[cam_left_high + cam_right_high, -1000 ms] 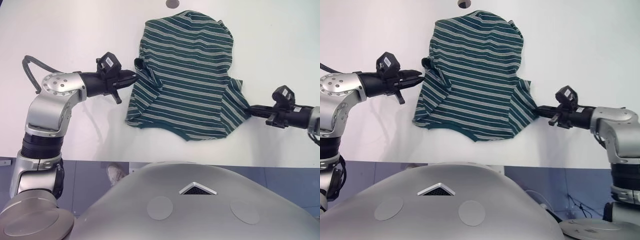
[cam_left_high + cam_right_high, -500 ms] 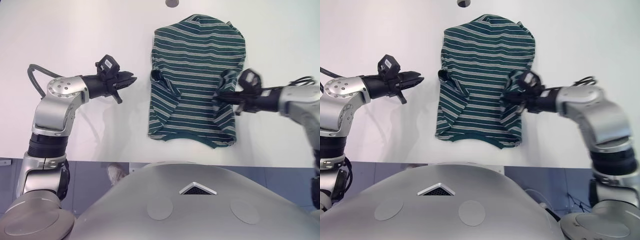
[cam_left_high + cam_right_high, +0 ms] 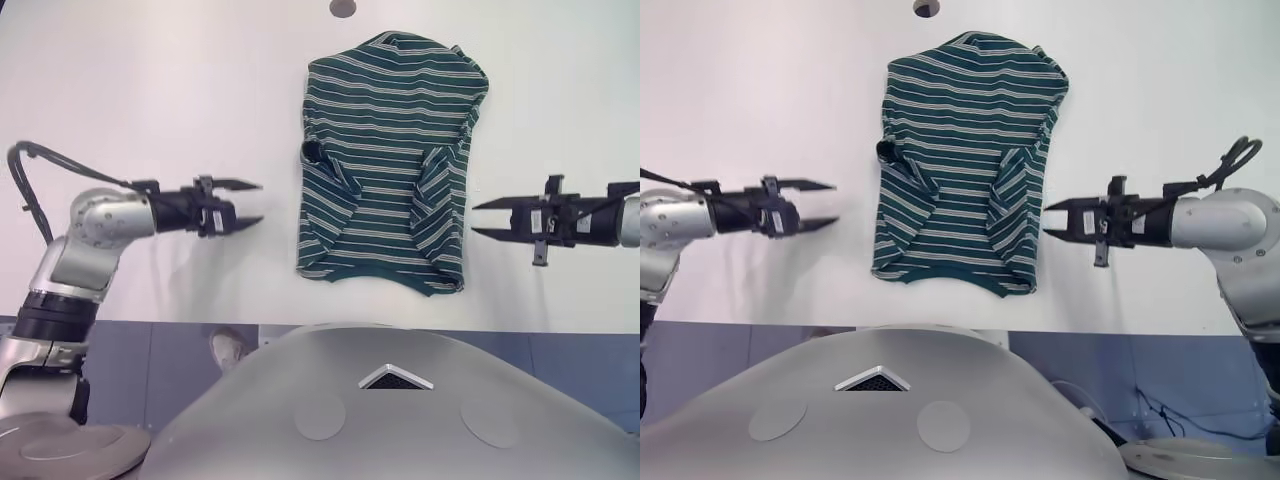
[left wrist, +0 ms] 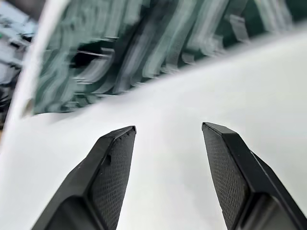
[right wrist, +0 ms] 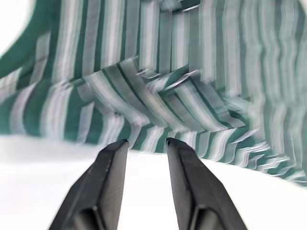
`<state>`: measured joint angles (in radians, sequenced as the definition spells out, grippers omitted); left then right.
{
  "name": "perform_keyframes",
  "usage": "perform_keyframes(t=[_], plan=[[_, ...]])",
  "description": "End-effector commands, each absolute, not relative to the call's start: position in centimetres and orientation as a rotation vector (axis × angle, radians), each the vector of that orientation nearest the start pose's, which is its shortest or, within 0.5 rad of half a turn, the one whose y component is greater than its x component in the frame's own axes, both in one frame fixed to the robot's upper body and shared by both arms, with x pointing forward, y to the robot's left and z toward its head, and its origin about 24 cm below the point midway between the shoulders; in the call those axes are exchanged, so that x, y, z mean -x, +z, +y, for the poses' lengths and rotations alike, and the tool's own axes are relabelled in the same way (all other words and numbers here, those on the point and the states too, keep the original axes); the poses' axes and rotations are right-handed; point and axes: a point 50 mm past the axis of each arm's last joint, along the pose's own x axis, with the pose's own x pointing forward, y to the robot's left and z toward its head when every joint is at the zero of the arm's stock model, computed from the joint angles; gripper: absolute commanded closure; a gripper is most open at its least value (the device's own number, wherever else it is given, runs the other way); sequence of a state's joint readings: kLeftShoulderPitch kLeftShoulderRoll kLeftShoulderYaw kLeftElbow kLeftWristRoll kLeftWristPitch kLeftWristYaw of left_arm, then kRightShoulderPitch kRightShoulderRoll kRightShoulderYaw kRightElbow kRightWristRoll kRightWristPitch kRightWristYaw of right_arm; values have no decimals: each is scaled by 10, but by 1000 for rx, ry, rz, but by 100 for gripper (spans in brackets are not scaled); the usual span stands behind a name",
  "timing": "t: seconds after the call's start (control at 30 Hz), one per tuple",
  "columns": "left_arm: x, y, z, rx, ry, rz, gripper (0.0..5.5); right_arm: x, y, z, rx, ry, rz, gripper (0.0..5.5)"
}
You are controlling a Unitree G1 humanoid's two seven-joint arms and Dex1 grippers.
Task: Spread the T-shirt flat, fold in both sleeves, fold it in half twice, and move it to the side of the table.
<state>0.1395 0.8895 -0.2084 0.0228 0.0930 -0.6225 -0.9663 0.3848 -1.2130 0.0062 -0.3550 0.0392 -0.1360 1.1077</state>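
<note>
Item: T-shirt [image 3: 385, 165], dk green w/ thin white stripes. Lies on white table [image 3: 150, 80], at centre and toward far edge, just short of small dark round mark [image 3: 342, 8].

Cond.: both sleeves folded in over body, outline a narrow upright oblong. My-left sleeve shows a dark cuff opening at its edge. My-right sleeve lies as a diagonal flap w/ stripes slanted. Fabric rippled, near hem uneven, far end rounded.

My left gripper [image 3: 258, 202]: fingers spread wide, holding nothing, over bare table near shirt's left edge, not touching.

My right gripper [image 3: 476, 219]: fingers parted, gap narrower, holding nothing, just beside shirt's right edge, apart from cloth.
</note>
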Motion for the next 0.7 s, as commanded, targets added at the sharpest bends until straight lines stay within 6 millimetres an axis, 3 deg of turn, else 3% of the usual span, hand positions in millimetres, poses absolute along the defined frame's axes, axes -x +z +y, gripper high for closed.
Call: perform_keyframes(t=[0.03,0.23,0.33,0.5,0.57,0.7], plan=[[-155,21,226,-1069,-1529,159,301,-137,74,-252,1070,1476,541,403],[-172,3,210,-1145,-1606,61,301,-146,44,-238,1146,1422,289,403],[-182,2,200,-1167,-1642,5,301,-146,33,-231,1183,1485,250,403],[-180,-1,183,-1218,-1789,-80,299,-137,25,-230,1222,1634,260,500],[-179,-5,180,-1223,-1822,-70,344,-138,26,-231,1208,1637,277,549],[-174,-7,181,-1023,-1798,154,428,-142,34,-234,970,1578,461,550]])
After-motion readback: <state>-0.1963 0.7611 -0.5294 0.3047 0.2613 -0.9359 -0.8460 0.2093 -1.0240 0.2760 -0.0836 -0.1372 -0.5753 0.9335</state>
